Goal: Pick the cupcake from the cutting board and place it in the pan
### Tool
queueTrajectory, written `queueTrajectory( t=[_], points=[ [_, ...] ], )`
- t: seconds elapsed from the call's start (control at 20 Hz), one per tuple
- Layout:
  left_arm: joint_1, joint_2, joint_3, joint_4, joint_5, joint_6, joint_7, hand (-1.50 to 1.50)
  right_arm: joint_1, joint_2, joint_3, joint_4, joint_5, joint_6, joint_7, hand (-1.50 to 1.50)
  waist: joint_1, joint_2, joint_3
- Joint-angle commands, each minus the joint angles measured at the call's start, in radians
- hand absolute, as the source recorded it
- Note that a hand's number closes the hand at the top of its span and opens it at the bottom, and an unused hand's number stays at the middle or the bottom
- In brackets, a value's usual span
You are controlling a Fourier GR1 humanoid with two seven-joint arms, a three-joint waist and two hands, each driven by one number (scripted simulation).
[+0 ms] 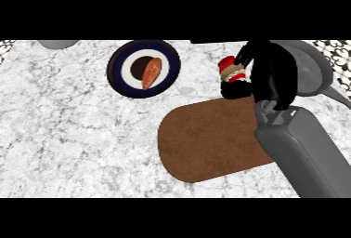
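Right hand (273, 69): black fingers curled round the red-topped cupcake in tan wrapper (231, 73). Cupcake sits just past the far edge of the brown rounded cutting board (205, 144), beside the grey metal pan (319, 65). Pick appears done; placing it in the pan is left. Left hand out of view.

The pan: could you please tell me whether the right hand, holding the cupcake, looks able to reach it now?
Probably yes: the right hand, its fingers curled round the cupcake, shows right against the grey pan, and nothing visible stands between them.
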Motion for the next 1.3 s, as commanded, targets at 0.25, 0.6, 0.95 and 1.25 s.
queueTrajectory(
  t=[0.25, 0.6, 0.95, 1.25],
  points=[
    [-0.279, -0.085, 0.112, -0.121, -0.017, 0.017, -0.101, 0.0, 0.061, -0.077, -0.086, 0.109, 0.061, -0.14, -0.097, 1.5, -0.002, 0.012, -0.005],
    [-0.284, -0.07, 0.103, -0.129, -0.015, 0.011, -0.101, 0.0, 0.083, -0.152, -0.171, 0.227, 0.114, -0.262, -0.156, 1.5, 0.014, 0.019, -0.004],
    [-0.293, -0.066, 0.095, -0.128, -0.019, 0.016, -0.106, 0.0, 0.108, -0.184, -0.267, 0.337, 0.112, -0.427, -0.223, 1.5, 0.028, 0.03, 0.001],
    [-0.287, -0.058, 0.073, -0.127, -0.026, 0.005, -0.121, 0.0, 0.119, -0.229, -0.336, 0.448, 0.074, -0.513, -0.315, 1.5, 0.056, 0.03, 0.002]
  ],
)
